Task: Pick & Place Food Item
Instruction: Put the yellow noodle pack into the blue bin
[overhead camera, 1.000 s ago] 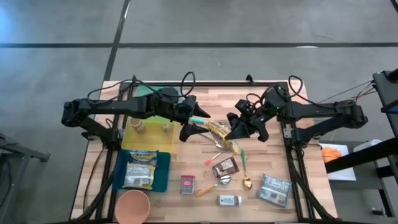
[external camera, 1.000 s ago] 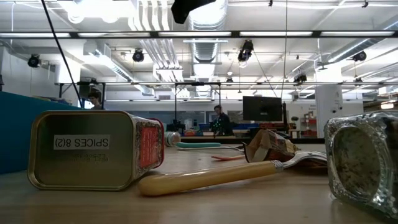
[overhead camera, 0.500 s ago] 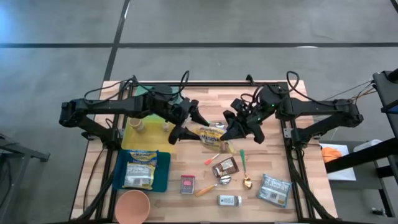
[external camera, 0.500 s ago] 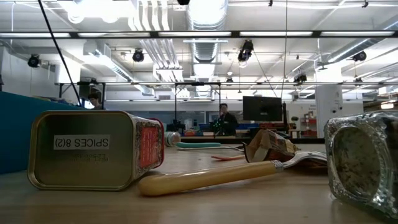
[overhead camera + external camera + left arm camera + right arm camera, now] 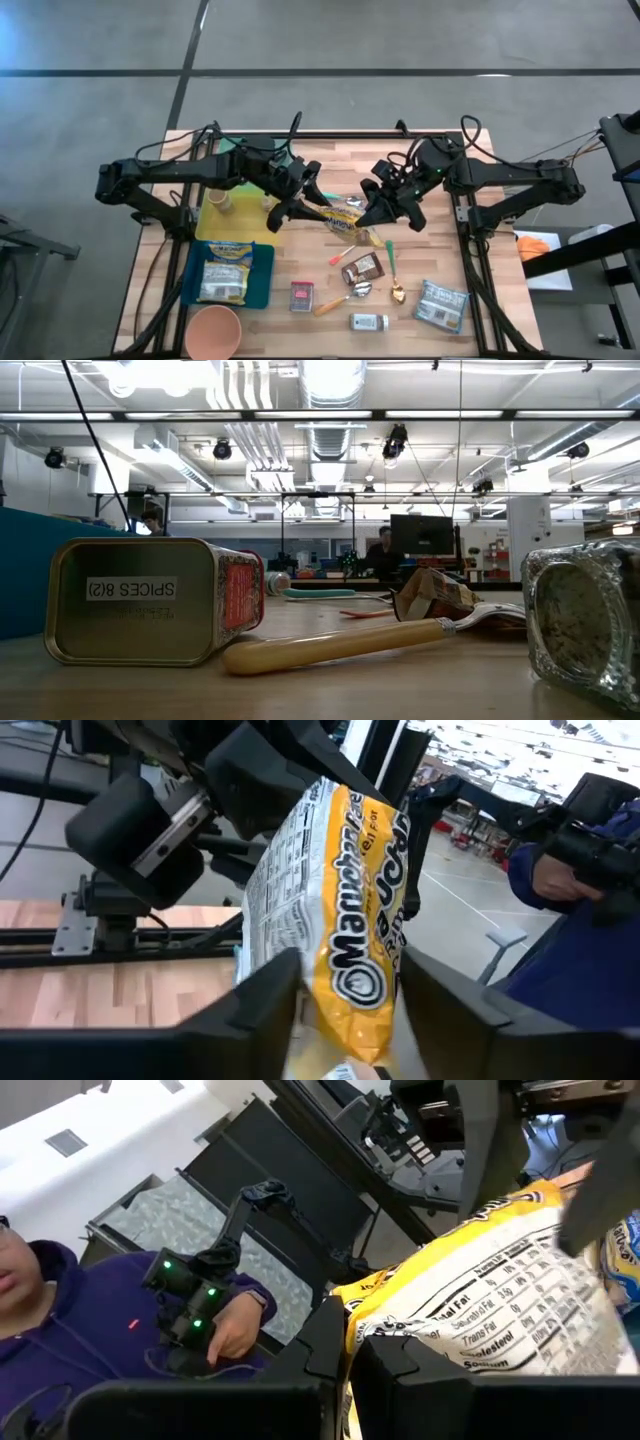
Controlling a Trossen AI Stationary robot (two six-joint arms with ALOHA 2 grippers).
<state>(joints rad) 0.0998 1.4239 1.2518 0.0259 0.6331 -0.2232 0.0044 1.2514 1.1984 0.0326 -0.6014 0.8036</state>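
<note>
A yellow noodle packet (image 5: 342,214) hangs above the middle of the table, between my two grippers. My left gripper (image 5: 300,208) is at the packet's left end, with its fingers closed in on either side of it (image 5: 340,900). My right gripper (image 5: 372,212) is shut on the packet's right end (image 5: 480,1310). Both grippers point about level, facing each other. The low view shows neither gripper nor the packet. My left gripper has the packet's left end (image 5: 330,990) between its two fingers, which come level from the table's left. The packet is lifted clear of the table. My right gripper pinches the crimped edge at the packet's right end (image 5: 362,1312) between its two fingers, level from the table's right. The packet stretches away from it toward the left gripper.
A yellow tray (image 5: 215,222) and a blue tray (image 5: 262,285) holding a packet lie at the left, with a pink bowl (image 5: 212,330) at the near left. A spice tin (image 5: 301,296), spoons, a brown packet (image 5: 362,267), a small jar (image 5: 368,322) and a silver pouch (image 5: 441,303) lie near. A person sits beyond the table.
My left gripper has turned at the wrist and its wide-open fingers have closed in on the packet's left end. The packet, held by the right gripper, still slants toward the near edge at its right between both grippers, with more of its printed face now showing.
</note>
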